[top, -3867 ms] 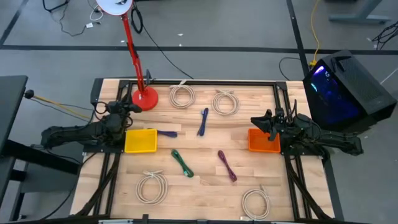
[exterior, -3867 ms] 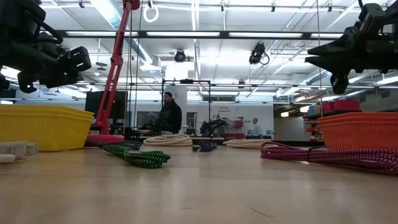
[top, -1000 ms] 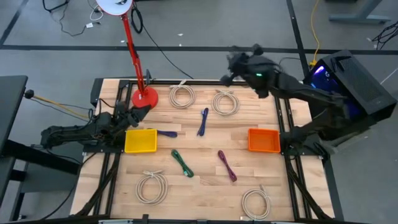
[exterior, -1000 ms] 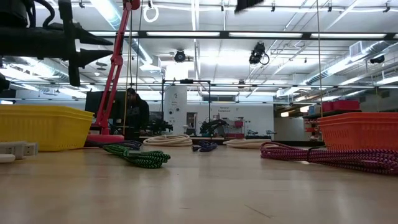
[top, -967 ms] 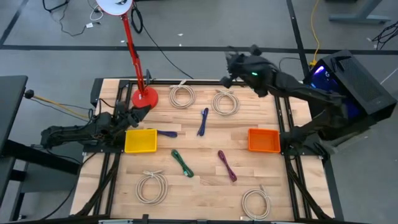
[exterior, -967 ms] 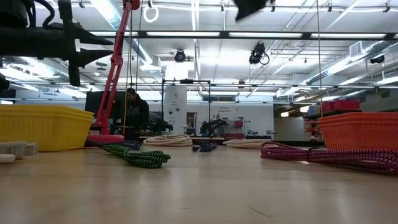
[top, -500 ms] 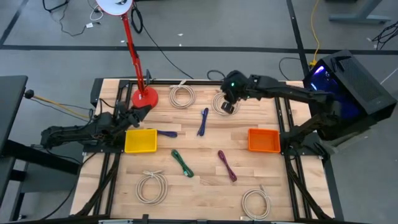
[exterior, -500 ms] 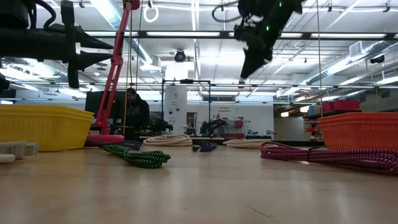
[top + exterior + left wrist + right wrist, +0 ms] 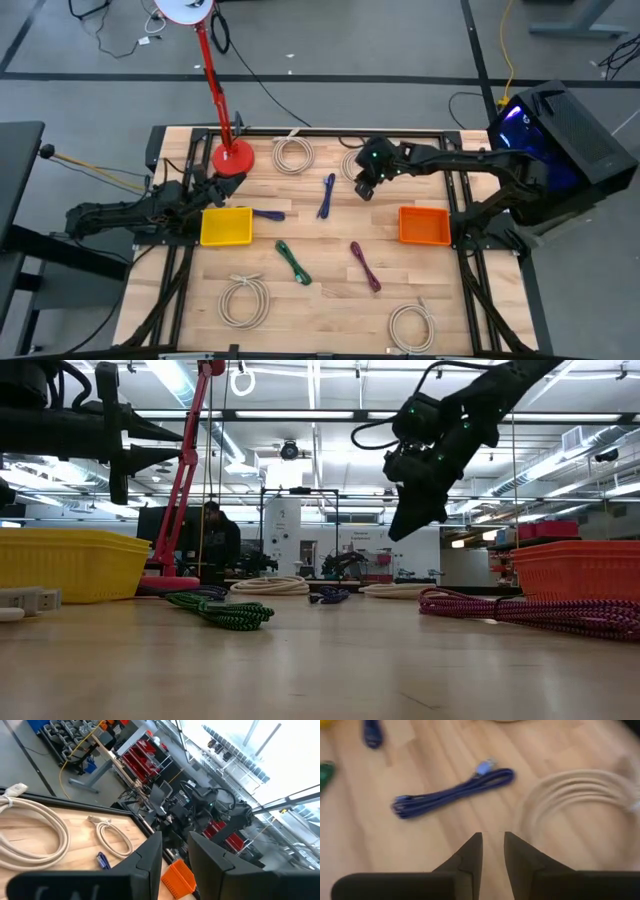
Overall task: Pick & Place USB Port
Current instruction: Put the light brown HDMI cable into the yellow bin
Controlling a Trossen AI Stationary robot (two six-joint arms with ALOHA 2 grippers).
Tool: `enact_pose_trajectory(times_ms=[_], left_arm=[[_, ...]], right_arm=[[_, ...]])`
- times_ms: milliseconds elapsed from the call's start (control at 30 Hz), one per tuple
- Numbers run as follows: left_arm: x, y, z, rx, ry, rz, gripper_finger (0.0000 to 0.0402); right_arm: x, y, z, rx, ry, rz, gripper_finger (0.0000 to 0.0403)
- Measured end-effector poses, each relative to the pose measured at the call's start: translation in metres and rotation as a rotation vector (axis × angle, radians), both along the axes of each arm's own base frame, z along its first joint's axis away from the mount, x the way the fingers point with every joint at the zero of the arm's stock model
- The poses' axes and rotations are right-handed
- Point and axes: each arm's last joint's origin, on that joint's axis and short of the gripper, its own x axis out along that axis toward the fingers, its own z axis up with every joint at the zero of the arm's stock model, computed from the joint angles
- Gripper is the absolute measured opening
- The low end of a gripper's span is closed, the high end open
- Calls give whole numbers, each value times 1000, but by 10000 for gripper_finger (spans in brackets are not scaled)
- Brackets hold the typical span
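Note:
A blue USB cable (image 9: pixel 327 195) lies loose on the wooden table, and the right wrist view shows it (image 9: pixel 455 795) ahead of the fingers. My right gripper (image 9: pixel 363 188) hangs above the table between that cable and a white cable coil (image 9: pixel 580 800). It tips downward (image 9: pixel 397 532), its fingers nearly together (image 9: pixel 493 842), touching nothing. The orange bin (image 9: pixel 424 225) sits on the table's right. My left gripper (image 9: pixel 228 180) waits in the air beside the yellow bin (image 9: pixel 226 226), fingers close together (image 9: pixel 175 845).
A red lamp base (image 9: pixel 232 156) stands at the far left. More white coils (image 9: pixel 293 154), (image 9: pixel 245 300), (image 9: pixel 411 325) lie about, with a green cable (image 9: pixel 293 262), a purple cable (image 9: pixel 365 266) and a dark blue cable (image 9: pixel 268 214) by the yellow bin. A person stands in the room behind (image 9: pixel 215 545).
My right arm has swung from by the orange bin to the left and down, coming low between the white coil and the blue cable. No object on the table has moved.

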Motion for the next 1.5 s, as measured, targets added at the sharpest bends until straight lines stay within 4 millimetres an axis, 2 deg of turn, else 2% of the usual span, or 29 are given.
enact_pose_trajectory(times_ms=[167,333,567,833,1033,1500], left_arm=[[0,0,0,0,4,0,99],[0,0,-1,-1,9,0,99],[0,0,-1,-2,14,0,99],[0,0,-1,-9,10,-10,99],[1,-1,-3,-25,16,-25,99],[1,-1,-5,-30,34,-31,99]], right_arm=[[0,-2,-3,5,-38,-30,92],[0,-7,-6,-9,-30,-53,124],[8,-17,-39,81,41,-44,180],[20,-32,-48,63,65,-39,222],[21,-40,-60,50,114,-47,228],[24,-44,-84,43,192,-46,222]])
